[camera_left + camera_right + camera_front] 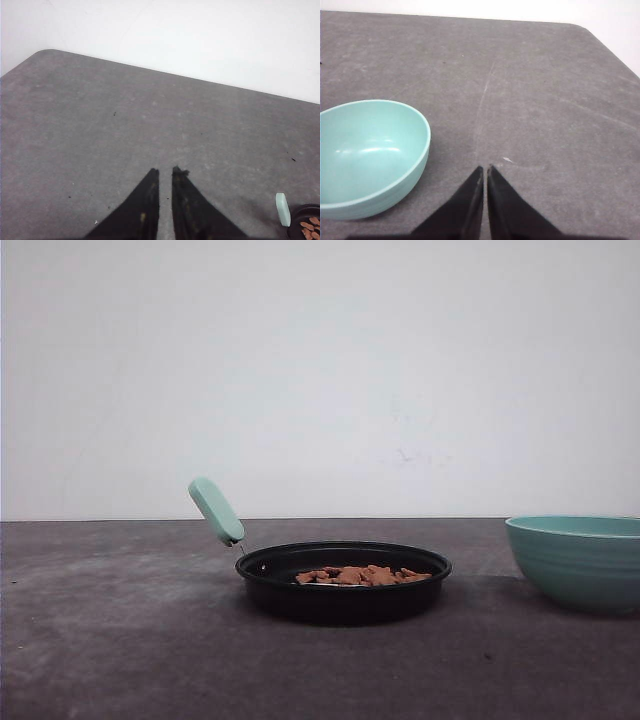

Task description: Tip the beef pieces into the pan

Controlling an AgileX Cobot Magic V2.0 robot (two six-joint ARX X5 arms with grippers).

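Note:
The black pan [340, 602] sits on the table's middle, its mint-green handle [216, 511] rising to the left. Beef pieces [362, 575] lie in a low reddish-brown heap inside it. In the left wrist view the pan's edge [296, 216], its handle [283, 209] and a few beef pieces [311, 227] show well off to one side of my left gripper [165, 171]. That gripper hangs over bare table with only a narrow slit between its fingers, holding nothing. My right gripper [485, 167] is shut and empty above bare table, beside the teal bowl [370, 150].
The ribbed teal bowl [580, 560] stands at the table's right, its inside looking empty in the right wrist view. The grey tabletop [120, 640] ends at a white wall behind. A rounded table corner [45, 52] lies ahead of the left gripper.

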